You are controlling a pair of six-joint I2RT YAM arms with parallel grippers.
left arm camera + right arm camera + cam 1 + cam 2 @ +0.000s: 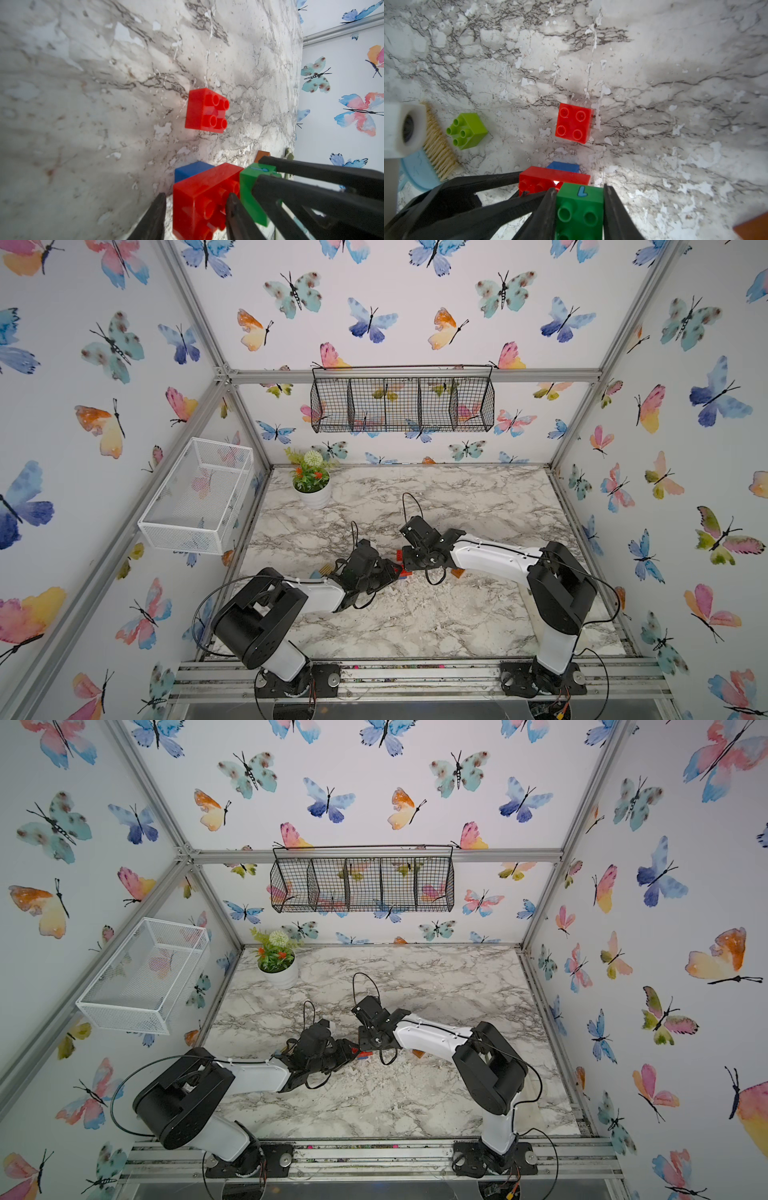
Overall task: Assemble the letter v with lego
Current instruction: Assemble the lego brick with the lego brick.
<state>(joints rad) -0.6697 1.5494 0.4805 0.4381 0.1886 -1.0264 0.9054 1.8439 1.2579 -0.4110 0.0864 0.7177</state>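
Red long brick (207, 182) sits clenched in left tool (197, 195), green brick (579, 209) grasped by right tool (579, 188) just beside, red square (574, 125) nearby.

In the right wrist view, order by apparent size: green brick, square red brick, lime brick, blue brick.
Green brick, nearest the camera
square red brick and lime brick, alike
blue brick, mostly hidden

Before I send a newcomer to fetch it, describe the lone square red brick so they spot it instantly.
On the marble-patterned tabletop, find the left gripper, its jaws around a long red plastic brick. Just beyond it lies a small glossy red plastic brick, alone, untouched. Unlike its long neighbour, it is square with four studs.
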